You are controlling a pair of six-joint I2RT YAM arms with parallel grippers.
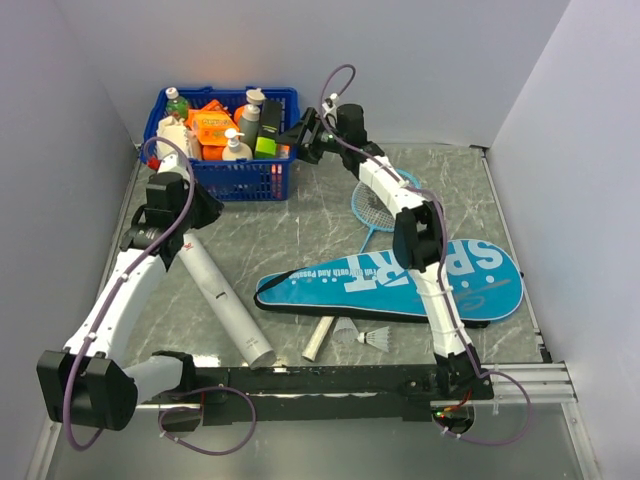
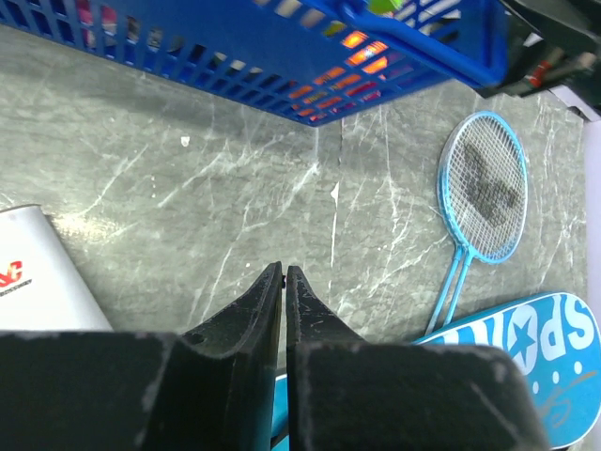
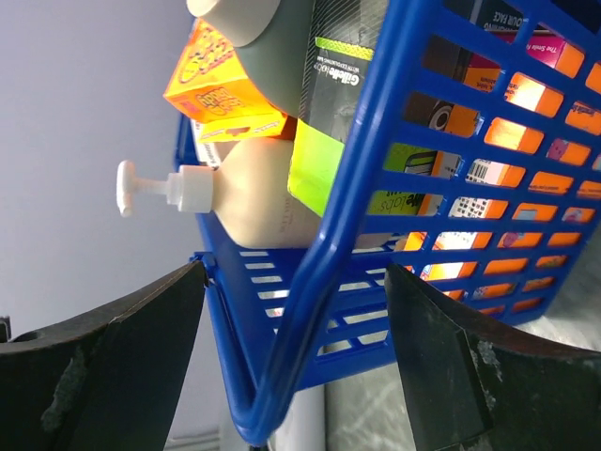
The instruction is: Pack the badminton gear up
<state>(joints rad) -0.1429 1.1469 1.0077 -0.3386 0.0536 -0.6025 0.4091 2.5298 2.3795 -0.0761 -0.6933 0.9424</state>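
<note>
Now right tool [image 3: 296, 271] spread astride basket [image 3: 376, 103] corner, perhaps touching; left tool [image 2: 283, 270] pressed together above open table [image 2: 188, 188].

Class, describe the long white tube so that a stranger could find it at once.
Find the blue basket at the back left. In front of it lies the tube, slanting, left of the teal cover. It is much longer and thicker than the white shuttlecocks.
</note>
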